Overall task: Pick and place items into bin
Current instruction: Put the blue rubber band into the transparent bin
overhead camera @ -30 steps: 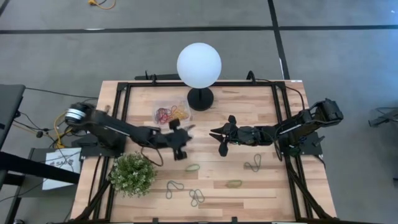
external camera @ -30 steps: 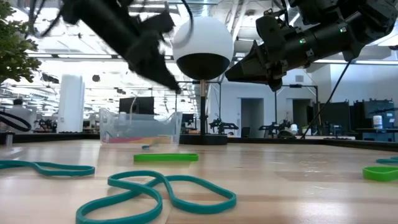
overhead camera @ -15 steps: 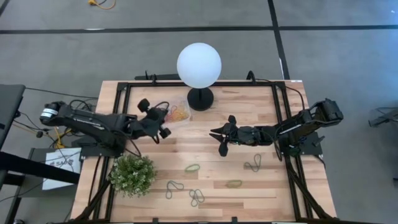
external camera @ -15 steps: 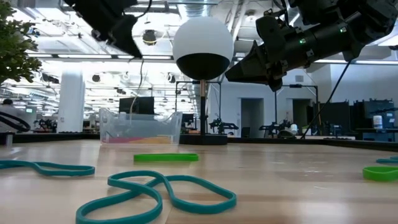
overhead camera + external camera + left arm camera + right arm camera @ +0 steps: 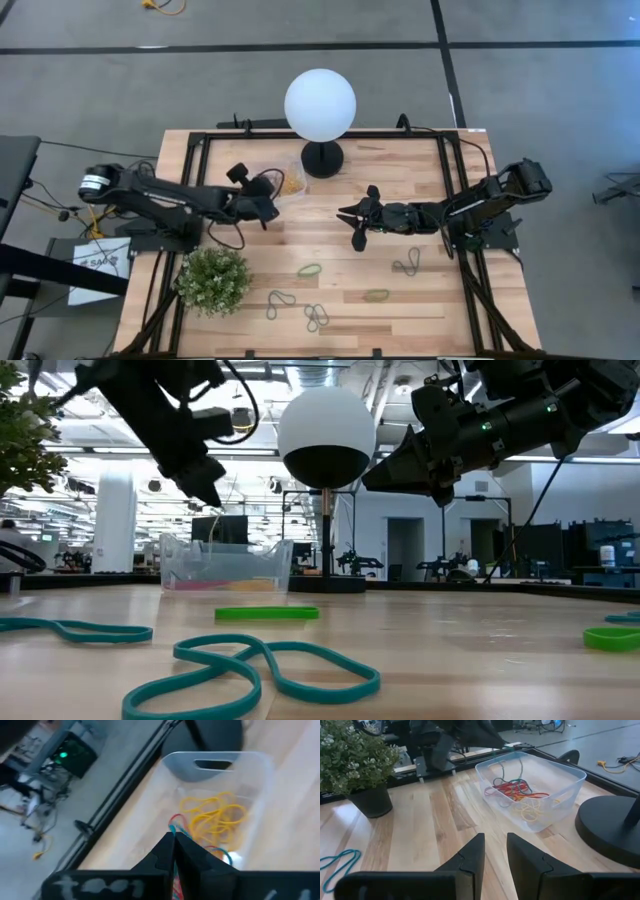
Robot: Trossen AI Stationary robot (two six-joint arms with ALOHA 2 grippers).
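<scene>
The clear bin (image 5: 286, 181) (image 5: 560, 790) sits by the lamp's black base, with red, yellow and teal bands in it (image 5: 215, 815). My left gripper (image 5: 270, 205) (image 5: 172, 837) is shut and hovers over the bin's left rim, with a teal band (image 5: 501, 762) below its tip. My right gripper (image 5: 352, 226) (image 5: 496, 845) is open and waits above bare wood right of the bin, touching nothing. Loose bands lie flat on the table: green (image 5: 309, 269) (image 5: 266, 613) and teal (image 5: 406, 263) (image 5: 260, 665). My left gripper pinches the upper end of a teal band (image 5: 506, 747) between its fingertips, slanting down from the table's left. The band hangs slack below the fingers, and its lower part reaches down into the bin among the other bands.
A white globe lamp (image 5: 320, 105) on a black base (image 5: 322, 158) stands just right of the bin. A potted green plant (image 5: 213, 280) stands near the near-left corner. More bands lie near the table's near edge (image 5: 316, 317) (image 5: 376, 295). Black rails frame the table.
My left gripper has swung from the table's middle toward the far-left, rising above the bin, then come back a little and down over the bin's left rim. My right arm has kept still.
</scene>
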